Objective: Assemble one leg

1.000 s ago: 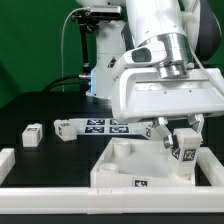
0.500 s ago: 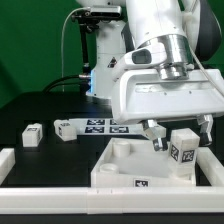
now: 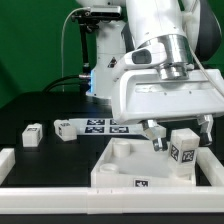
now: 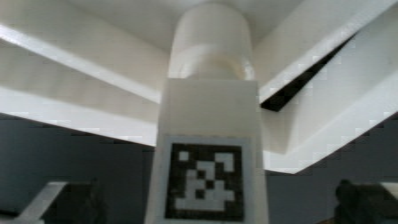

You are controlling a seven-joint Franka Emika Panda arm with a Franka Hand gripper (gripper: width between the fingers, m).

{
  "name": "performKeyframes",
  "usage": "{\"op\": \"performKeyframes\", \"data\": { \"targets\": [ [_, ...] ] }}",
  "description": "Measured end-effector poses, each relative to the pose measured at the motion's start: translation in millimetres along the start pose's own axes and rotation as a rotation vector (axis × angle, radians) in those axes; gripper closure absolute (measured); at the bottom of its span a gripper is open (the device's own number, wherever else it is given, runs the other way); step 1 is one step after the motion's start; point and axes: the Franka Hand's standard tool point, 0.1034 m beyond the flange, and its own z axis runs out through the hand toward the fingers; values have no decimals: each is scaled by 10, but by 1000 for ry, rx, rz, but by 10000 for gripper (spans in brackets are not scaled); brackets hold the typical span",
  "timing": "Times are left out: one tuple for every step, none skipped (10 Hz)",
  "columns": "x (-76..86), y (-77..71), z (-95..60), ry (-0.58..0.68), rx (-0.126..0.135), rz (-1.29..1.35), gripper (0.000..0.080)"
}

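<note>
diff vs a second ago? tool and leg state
The tool opened and let go of the small white chunky plastic leg with the square tag: a second ago its fingers sat tight against the leg, now they stand apart with gaps on both sides. The leg stands upright in a corner of the large white square tray. Unchanged: tray, the small white tagged block on the exterior view's left, marker board.

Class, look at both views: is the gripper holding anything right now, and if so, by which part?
Nothing is held. The gripper is open, its fingers clear of the leg, which stands upright at a corner of the white tray.
</note>
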Motion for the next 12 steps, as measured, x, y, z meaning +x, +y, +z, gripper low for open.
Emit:
{"op": "performKeyframes", "data": {
  "targets": [
    [-2, -21, -2, -24, 11, 0, 150],
    [35, 33, -35, -7, -3, 2, 150],
    [43, 50, -41, -15, -3, 11, 150],
    [45, -29, -40, -120, 42, 32, 150],
    [93, -52, -61, -191, 67, 35, 150],
    [88, -78, -44, -284, 96, 55, 150],
    [100, -94, -32, -362, 118, 69, 150],
    [108, -95, -26, -417, 138, 70, 150],
    [80, -117, -42, -518, 174, 67, 150],
    [146, -71, -7, -530, 182, 68, 150],
    [144, -31, 13, -517, 176, 70, 150],
    [142, -17, 11, -517, 175, 72, 150]
  ]
}}
